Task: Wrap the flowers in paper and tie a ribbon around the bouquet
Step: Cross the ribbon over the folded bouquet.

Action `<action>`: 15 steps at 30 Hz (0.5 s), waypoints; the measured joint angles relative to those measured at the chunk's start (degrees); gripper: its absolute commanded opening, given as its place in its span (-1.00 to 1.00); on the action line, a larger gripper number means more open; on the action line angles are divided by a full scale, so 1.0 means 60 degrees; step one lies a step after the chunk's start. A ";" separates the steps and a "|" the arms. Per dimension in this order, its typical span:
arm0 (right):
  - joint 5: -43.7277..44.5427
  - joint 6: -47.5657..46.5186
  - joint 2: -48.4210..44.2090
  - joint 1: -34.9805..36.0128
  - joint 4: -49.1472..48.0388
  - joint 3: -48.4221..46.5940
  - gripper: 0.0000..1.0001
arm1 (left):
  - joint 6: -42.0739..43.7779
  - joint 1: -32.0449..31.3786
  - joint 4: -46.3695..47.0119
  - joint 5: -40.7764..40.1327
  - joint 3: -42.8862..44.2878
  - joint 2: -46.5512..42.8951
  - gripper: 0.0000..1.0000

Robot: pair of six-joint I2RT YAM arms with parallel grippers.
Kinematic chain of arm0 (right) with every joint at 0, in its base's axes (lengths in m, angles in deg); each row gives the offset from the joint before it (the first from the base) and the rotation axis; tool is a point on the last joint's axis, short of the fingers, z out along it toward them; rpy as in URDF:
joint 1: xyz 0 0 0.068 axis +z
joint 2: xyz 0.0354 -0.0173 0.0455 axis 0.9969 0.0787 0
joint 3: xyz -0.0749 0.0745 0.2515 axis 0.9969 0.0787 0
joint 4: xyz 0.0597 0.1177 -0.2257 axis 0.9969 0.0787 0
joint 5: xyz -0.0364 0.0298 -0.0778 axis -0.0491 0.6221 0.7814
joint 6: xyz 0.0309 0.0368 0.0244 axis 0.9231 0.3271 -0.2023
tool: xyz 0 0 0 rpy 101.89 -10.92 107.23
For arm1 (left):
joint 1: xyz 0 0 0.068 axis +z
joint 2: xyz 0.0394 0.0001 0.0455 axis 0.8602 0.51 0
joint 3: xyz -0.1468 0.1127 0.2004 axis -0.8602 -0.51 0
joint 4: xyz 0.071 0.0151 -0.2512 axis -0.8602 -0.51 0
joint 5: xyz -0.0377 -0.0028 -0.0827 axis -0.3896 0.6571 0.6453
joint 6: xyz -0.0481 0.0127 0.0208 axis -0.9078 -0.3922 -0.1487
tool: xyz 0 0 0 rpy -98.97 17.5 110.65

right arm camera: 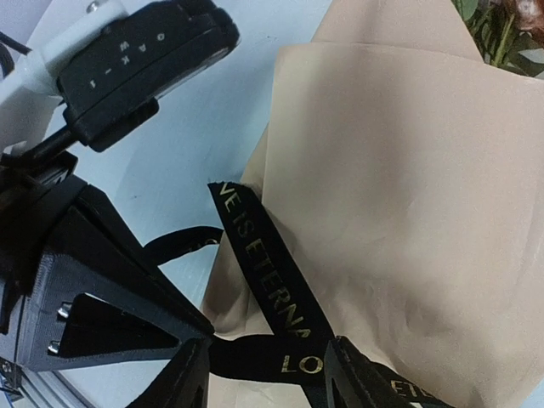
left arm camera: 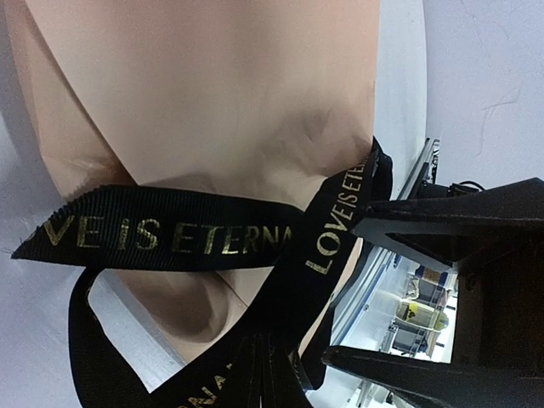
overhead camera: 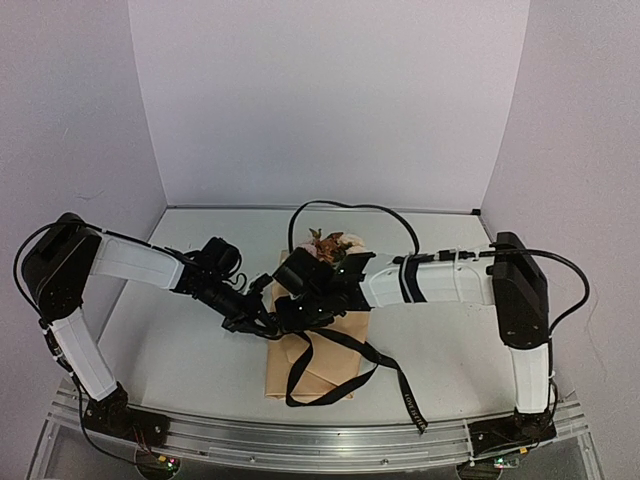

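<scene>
Centrally on the white table lay item one: the bouquet, a cone of plain tan-brown kraft paper. Its wide end was to the far side and its narrow end pointed toward the arm bases. Cream, pink and rust-brown flowers on thin green stems showed at the wide end.

Item two: the ribbon, long, narrow, black and woven, printed with gold capitals.
- One strand read "VE IS ETERNA", with the rest hidden beneath a second strand.
- The words "LOVE IS ETE" showed on that second strand.
- The two strands crossed over the lower part of the paper.
- A loose loop and a tail trailed off the cone onto the table toward the near right.

Item three: the left gripper, black and two-fingered.
- Its jaws stood apart by the ribbon, just beside the cone's left edge.
- The black camera housing on its wrist bore the marking "OAK-1".

Item four: the right gripper, black and two-fingered.
- Its jaws stood partly apart over the cone's lower part, gripping nothing.
- One strand of ribbon passed between the fingers, with the letters "LO" readable in the gap.
- Its tips stood near those of the left gripper.

Item five: a silver aluminium rail ran along the near table edge and carried both arm bases.
</scene>
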 measured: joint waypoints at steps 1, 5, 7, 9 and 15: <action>0.0012 -0.0100 0.0097 0.0007 0.0038 -0.0076 -0.02 | -0.0019 0.0000 0.0039 -0.0041 -0.0049 -0.0005 -0.99; 0.0054 -0.0483 0.0713 0.0046 0.0173 -0.0572 -0.05 | -0.0102 0.0000 0.0105 -0.0240 -0.0252 -0.0026 -1.00; 0.0068 -0.0620 0.0981 0.0053 0.0328 -0.0780 -0.08 | -0.0183 0.0000 0.0102 -0.0359 -0.0327 -0.0038 -1.00; 0.0088 -0.0722 0.1211 0.0053 0.0447 -0.0971 -0.12 | -0.0238 0.0003 0.0106 -0.0422 -0.0363 -0.0048 -0.99; 0.0242 -0.0915 0.1625 0.0047 0.0713 -0.1345 -0.41 | -0.0278 0.0018 0.0238 -0.0461 -0.0368 -0.0078 -1.00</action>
